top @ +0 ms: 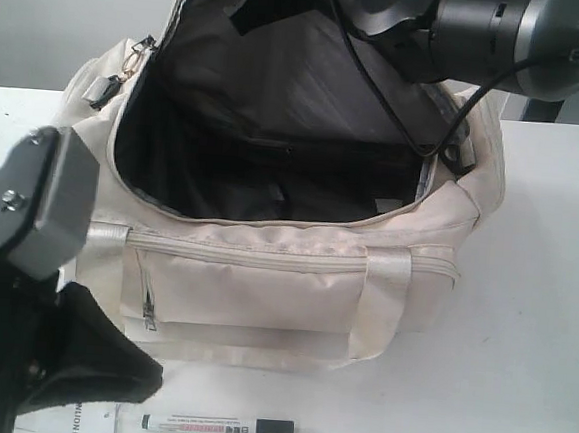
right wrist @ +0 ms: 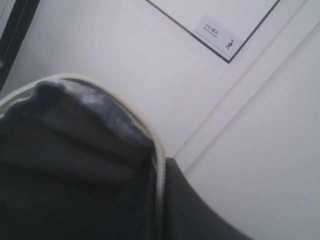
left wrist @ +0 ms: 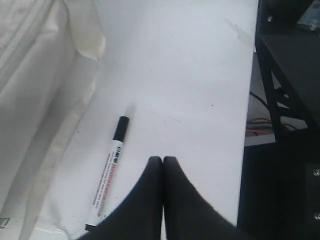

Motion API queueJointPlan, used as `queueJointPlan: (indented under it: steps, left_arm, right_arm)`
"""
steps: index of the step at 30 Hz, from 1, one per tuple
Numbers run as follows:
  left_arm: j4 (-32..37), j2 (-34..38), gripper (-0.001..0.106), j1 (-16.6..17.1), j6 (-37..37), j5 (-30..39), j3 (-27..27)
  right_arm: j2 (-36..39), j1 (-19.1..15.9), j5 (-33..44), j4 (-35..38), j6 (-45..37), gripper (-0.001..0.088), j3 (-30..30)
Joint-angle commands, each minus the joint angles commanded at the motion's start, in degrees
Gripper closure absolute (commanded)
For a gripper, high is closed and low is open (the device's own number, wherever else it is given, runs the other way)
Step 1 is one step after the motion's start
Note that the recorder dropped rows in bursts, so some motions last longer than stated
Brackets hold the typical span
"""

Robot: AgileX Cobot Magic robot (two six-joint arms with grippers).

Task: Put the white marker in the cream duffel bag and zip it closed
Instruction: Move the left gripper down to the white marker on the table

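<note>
1. The left gripper (left wrist: pixel 163 161) has its two black fingers pressed together, with nothing between them; it is held well above the white table (top: pixel 525 345), in front of the bag's left corner.
2. The white marker (left wrist: pixel 109 173) lies flat on the table well below those fingers, on the side toward the bag; its black cap points away from the wrist camera; in the exterior view it lies along the bag's front, cap toward the right, apart from the fabric.
3. The right gripper (right wrist: pixel 159 167) is clamped on the top flap (top: pixel 281 65); the flap's pale piped edge runs straight down against the one dark finger (right wrist: pixel 200 210) that shows; the other finger is hidden behind the fabric.
4. The flap stands raised behind the opening, its dark inner side facing the exterior camera.
5. The cream duffel bag (top: pixel 287 251) sits upright on the table with its mouth wide open; the dark lining (top: pixel 272 180) is all that can be made out inside, apart from a small pale tag (top: pixel 381 205) near the right end; the marker is not in it.
6. The front pocket (top: pixel 253 294) has its zip closed, with the puller hanging at the left end; a pale webbing handle (top: pixel 384 284) runs down the front to the right of the pocket.
</note>
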Motion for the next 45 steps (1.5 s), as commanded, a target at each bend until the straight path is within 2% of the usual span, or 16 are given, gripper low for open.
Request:
queueJointPlan:
  steps: [7, 15, 17, 22, 28, 32, 34, 38, 42, 45]
  left_arm:
    - [3.2, 7.8, 0.105, -3.1, -4.4, 0.0, -2.3]
    - [18.2, 16.3, 0.105, -7.4, -15.0, 2.5, -8.7]
    - [20.6, 18.4, 0.101, -8.8, -16.2, 2.1, -9.3]
    - [21.3, 22.9, 0.083, -11.3, -19.1, 0.7, -10.6]
    - [28.3, 28.1, 0.067, -12.0, -25.9, 0.8, -14.0]
    - [28.6, 30.5, 0.064, -12.0, -26.1, 0.8, -16.1]
    - [30.9, 31.6, 0.064, -12.0, -26.1, 0.7, -16.5]
    - [32.1, 34.9, 0.064, -13.1, -20.1, 0.8, -16.8]
    - [33.2, 35.2, 0.064, -15.1, -20.2, -3.7, -16.8]
    - [34.0, 35.3, 0.064, -15.3, -20.3, -5.5, -16.8]
  right_arm:
    - [0.0, 0.0, 0.0, 0.0, 0.0, 0.0868, 0.0]
    - [0.0, 0.0, 0.0, 0.0, 0.0, 0.0868, 0.0]
    - [0.0, 0.0, 0.0, 0.0, 0.0, 0.0868, 0.0]
    - [0.0, 0.0, 0.0, 0.0, 0.0, 0.0868, 0.0]
    - [0.0, 0.0, 0.0, 0.0, 0.0, 0.0868, 0.0]
    - [0.0, 0.0, 0.0, 0.0, 0.0, 0.0868, 0.0]
    - [0.0, 0.0, 0.0, 0.0, 0.0, 0.0868, 0.0]
    - [0.0, 0.0, 0.0, 0.0, 0.0, 0.0868, 0.0]
    - [0.0, 0.0, 0.0, 0.0, 0.0, 0.0868, 0.0]
    - [0.0, 0.0, 0.0, 0.0, 0.0, 0.0868, 0.0]
